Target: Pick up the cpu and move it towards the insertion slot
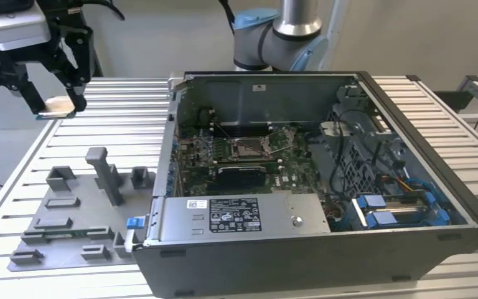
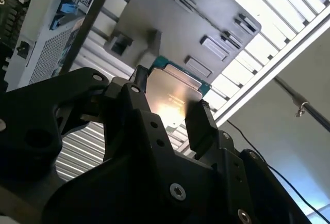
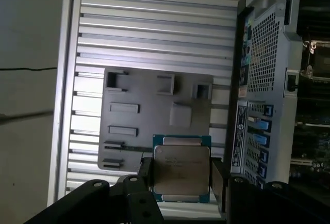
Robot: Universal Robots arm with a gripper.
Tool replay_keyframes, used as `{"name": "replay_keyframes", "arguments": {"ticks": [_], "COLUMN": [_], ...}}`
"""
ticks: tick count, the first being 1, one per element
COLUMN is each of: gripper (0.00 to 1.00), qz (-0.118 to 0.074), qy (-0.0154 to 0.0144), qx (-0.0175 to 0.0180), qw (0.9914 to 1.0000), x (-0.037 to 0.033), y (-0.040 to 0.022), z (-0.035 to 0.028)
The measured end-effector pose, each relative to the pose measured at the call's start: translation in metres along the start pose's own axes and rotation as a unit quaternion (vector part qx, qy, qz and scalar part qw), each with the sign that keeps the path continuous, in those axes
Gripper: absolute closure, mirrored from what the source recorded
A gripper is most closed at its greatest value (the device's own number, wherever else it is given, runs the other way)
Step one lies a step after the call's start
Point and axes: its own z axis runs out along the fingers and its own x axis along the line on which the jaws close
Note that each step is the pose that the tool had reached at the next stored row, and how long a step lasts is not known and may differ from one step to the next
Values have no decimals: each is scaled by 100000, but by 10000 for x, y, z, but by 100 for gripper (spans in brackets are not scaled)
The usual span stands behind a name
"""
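Slatted metal table [image 1: 122, 118] carried two containers. An open case [image 1: 438, 187] took up its middle and the side at the exterior view's right. A grey tray [image 1: 65, 249] lay by the near corner at the exterior view's left, touching the case's side.

Inside the case sat a green board [image 1: 293, 171] with the slot [image 1: 248, 147] near its middle, its metal frame around a pale centre and nothing in it. A silver box [image 1: 239, 215] lay along the case's near wall, and blue connectors [image 1: 384, 212] filled the near corner at the exterior view's right. The tray held grey blocks [image 1: 106, 174], some upright, some low, and a thin green circuit board.

Above the table's far corner, at the exterior view's left, hung the gripper [image 1: 56, 109], clenched on the cpu [image 1: 57, 105]. In the first wrist view the cpu [image 3: 181, 175] lay flat between the two black fingers [image 3: 144, 175], silvery top up, well clear of the tray below and well apart from the slot.
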Motion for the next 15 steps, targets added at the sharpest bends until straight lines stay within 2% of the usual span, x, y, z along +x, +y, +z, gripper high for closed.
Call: {"name": "replay_keyframes", "arguments": {"ticks": [15], "gripper": [100], "qz": [2], "qy": [3], "qx": [4], "qw": [100000], "x": [-609], "y": [-45], "z": [31]}}
